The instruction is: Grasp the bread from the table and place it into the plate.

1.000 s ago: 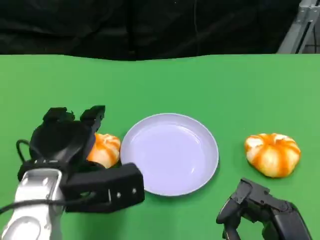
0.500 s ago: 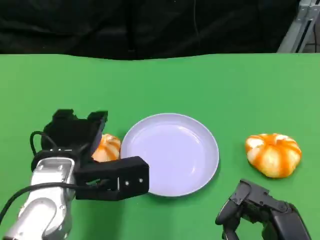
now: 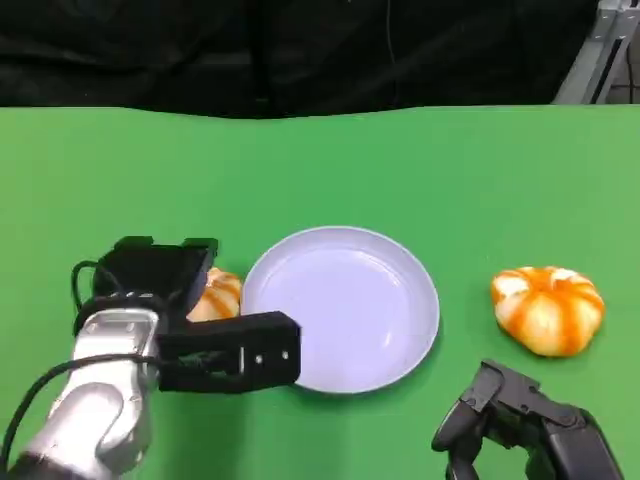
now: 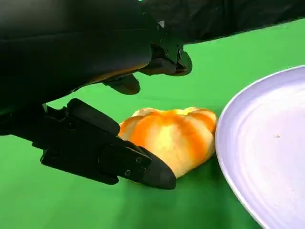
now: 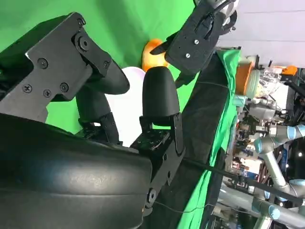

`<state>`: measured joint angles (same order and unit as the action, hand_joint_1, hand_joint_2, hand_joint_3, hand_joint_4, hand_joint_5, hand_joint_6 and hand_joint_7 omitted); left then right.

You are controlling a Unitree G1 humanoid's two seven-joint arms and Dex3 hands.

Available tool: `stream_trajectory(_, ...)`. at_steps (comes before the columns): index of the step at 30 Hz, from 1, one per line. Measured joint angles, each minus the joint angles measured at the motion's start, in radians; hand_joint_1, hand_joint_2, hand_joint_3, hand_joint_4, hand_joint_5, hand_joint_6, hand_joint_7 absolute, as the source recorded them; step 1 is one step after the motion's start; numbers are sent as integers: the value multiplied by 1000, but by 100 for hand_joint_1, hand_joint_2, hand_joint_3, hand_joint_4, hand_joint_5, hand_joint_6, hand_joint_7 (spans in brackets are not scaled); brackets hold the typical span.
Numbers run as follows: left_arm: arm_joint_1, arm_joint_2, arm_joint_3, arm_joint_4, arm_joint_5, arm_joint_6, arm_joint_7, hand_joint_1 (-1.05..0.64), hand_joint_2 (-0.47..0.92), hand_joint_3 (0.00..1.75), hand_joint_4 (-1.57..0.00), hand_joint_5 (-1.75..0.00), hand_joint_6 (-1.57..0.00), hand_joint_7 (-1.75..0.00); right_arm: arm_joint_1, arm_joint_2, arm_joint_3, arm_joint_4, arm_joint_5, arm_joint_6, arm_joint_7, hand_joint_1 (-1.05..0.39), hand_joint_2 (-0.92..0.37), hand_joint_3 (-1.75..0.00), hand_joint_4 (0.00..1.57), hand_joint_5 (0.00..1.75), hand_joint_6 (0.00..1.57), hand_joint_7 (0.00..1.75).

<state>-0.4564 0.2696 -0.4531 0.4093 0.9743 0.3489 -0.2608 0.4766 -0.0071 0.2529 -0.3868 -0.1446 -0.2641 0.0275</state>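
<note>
Left hand: you see your left hand point(image 3: 160, 275) at the lower left of the head frame, poised over the nearer bread point(image 3: 216, 296). In the left wrist frame its fingers point(image 4: 114, 160) are spread on either side of the bun with green showing between them and the crust, so it holds nothing.

Nearer bread: an orange-and-cream bun lying on the green bench point(image 3: 330, 160), just beside the left rim of the plate point(image 3: 340, 305); in the head frame the left hand covers much of it. In the left wrist frame the bun point(image 4: 171, 136) sits mid-picture, close to the plate's edge point(image 4: 238, 157).

Plate: pale lilac, round, at the centre of the head frame, with nothing in it.

Second bread: another bun point(image 3: 546, 308) rests at the right of the head frame, well apart from the plate.

Right hand: your right hand point(image 3: 520, 420) sits low at the lower right of the head frame, near the second bun but apart from it. In the right wrist frame its fingers point(image 5: 159, 98) stand apart and hold nothing.
</note>
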Motion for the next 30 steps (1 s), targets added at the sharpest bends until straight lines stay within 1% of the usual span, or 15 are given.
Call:
stream_trajectory(1,-24,-4,-8,64,-17,-1,-18,-42,91,11,-45,-23,-48,-4,2,0,1,-1,2,0,0,4,-32,-142,67,174,68,152)
stream_trajectory(4,-62,0,-18,160,-58,-81,15,-31,92,19,-51,-21,-57,-5,7,2,1,-1,1,7,-1,4,-32,-142,67,174,68,152)
stream_trajectory(5,-70,5,-20,178,-70,-104,32,-30,92,21,-69,-65,-77,-8,7,3,1,-1,1,8,-1,5,-32,-142,67,174,68,152)
stream_trajectory(6,-76,10,-20,199,-82,-133,58,-29,92,22,-68,-94,-86,-6,6,5,2,-1,0,8,-1,5,-32,-142,67,174,68,152)
stream_trajectory(9,-83,28,-12,261,-124,-226,158,-23,92,25,-68,-133,-103,-9,-4,9,3,0,-1,9,-3,5,-32,-143,67,175,67,152)
stream_trajectory(10,-87,32,-10,279,-138,-250,182,-21,92,28,-65,-153,-105,-28,-6,10,3,0,0,9,-3,5,-32,-143,66,175,67,152)
stream_trajectory(11,-92,36,-9,296,-150,-272,201,-19,92,31,-66,-166,-86,-86,-8,10,3,1,1,9,-3,4,-32,-142,66,175,67,152)
stream_trajectory(12,-97,40,-9,314,-156,-292,217,-18,91,32,-71,-170,-74,-129,-10,11,2,1,2,10,-3,4,-32,-142,66,175,67,152)
stream_trajectory(14,-106,46,-9,345,-172,-324,245,-18,90,33,-76,-174,-63,-165,-12,12,2,3,6,12,-3,4,-32,-142,66,175,66,153)
stream_trajectory(15,-111,47,-9,357,-176,-332,253,-19,90,33,-77,-174,-59,-170,-12,12,1,4,7,12,-3,4,-32,-142,66,175,66,153)
stream_trajectory(23,-46,123,-10,237,-136,-323,381,-25,86,20,-85,-175,-58,-174,-8,14,6,6,3,13,-10,3,-32,-142,66,174,67,153)
stream_trajectory(24,-39,134,-9,211,-127,-312,396,-28,87,15,-85,-175,-70,-133,-10,13,6,6,1,13,-11,2,-32,-142,66,174,66,153)
stream_trajectory(26,-19,153,-6,155,-108,-287,413,-28,89,9,-86,-175,-82,-102,-10,14,6,5,1,13,-11,2,-32,-142,66,174,66,152)
stream_trajectory(29,28,164,3,45,-91,-267,444,-23,89,8,-88,-175,-88,-97,-5,13,5,4,4,15,-10,1,-32,-141,67,173,67,152)
stream_trajectory(30,46,165,5,5,-85,-268,457,-21,89,8,-89,-175,-81,-121,-3,12,3,4,6,15,-10,0,-32,-140,67,174,67,152)
